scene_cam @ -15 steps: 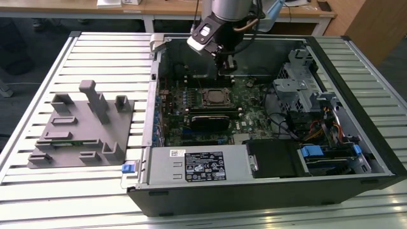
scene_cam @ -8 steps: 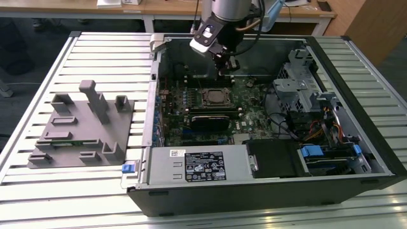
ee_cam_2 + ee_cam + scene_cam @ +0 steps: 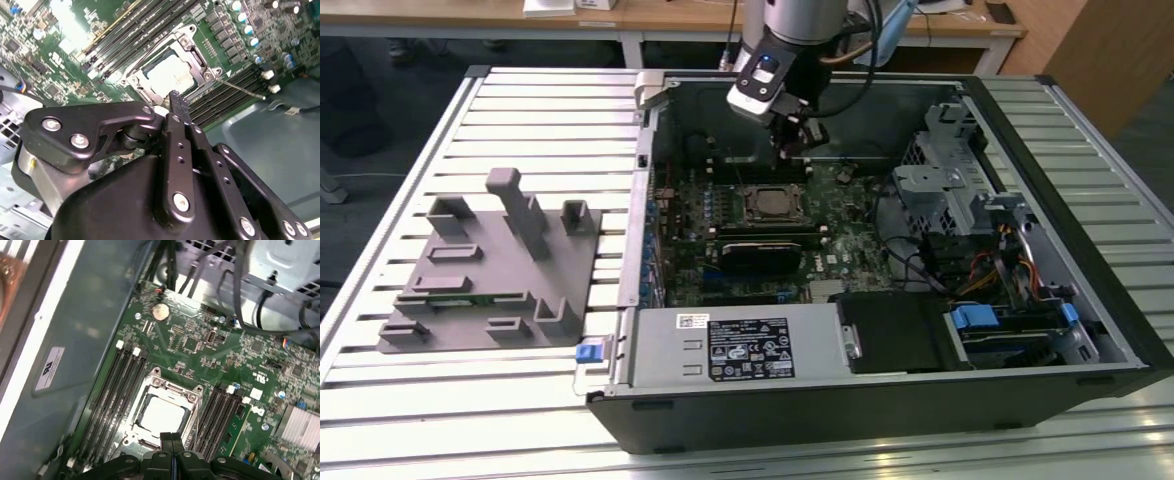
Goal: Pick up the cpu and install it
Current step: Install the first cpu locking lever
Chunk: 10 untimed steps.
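Position: my fingers (image 3: 798, 150) hang inside the open black computer case (image 3: 881, 405), over the green motherboard (image 3: 854, 250). The case lies on its side on the slatted metal bench (image 3: 520, 100).

Fingers: pressed together at the tips in both wrist views (image 3: 176, 101) (image 3: 172, 438), no gap between them, nothing in them.

Task's thing: the small square cpu with a pale silver-white metal top (image 3: 162, 416) lies inside the silver metal socket frame (image 3: 167, 386), near the middle of the board. In the second wrist view the cpu (image 3: 170, 75) sits just past my fingertips, apart from them. In the exterior view it (image 3: 774, 203) is below me and a little toward the camera.

Judgement: the placing part looks done and the seating is the step in hand. The cpu's edges run parallel to the frame on the sides I can see, with no corner raised, which is what a good seat should look like. I cannot tell whether the frame is clamped. A thin wire lever (image 3: 240, 89) juts out beside the socket.

Doing it well: stay plumb over the socket. Make no sideways drag across the metal top. Keep clear of the long black memory slots (image 3: 117, 390) flanking the frame on both sides. Any contact should be light and flat, because a tilted push could lift one edge off the socket.
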Each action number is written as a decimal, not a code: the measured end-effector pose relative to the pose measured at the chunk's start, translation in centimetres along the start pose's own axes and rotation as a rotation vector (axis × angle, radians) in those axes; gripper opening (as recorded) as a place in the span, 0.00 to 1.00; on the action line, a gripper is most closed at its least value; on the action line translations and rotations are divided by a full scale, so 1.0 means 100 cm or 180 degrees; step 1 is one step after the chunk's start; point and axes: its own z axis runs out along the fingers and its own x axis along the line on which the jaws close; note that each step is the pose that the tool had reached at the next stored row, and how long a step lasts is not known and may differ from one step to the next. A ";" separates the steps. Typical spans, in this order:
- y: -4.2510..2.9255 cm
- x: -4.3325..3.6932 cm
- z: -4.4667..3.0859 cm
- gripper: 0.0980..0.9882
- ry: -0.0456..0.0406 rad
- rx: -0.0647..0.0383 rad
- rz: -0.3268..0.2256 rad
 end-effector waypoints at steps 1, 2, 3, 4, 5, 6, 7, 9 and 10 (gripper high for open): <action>0.0000 0.0000 0.0000 0.01 -0.0003 0.0002 -0.0031; 0.0000 0.0000 0.0000 0.01 -0.0006 0.0003 -0.0044; -0.0001 0.0000 -0.0001 0.01 -0.0010 0.0005 -0.0053; 0.0000 0.0000 -0.0001 0.01 -0.0014 0.0007 -0.0063; 0.0000 0.0000 -0.0001 0.01 -0.0019 0.0009 -0.0072; -0.0001 0.0000 -0.0001 0.01 -0.0025 0.0011 -0.0079; -0.0001 0.0000 -0.0001 0.01 -0.0029 0.0013 -0.0083; -0.0001 0.0000 -0.0001 0.01 -0.0030 0.0014 -0.0095; -0.0001 0.0000 -0.0001 0.01 -0.0030 0.0014 -0.0104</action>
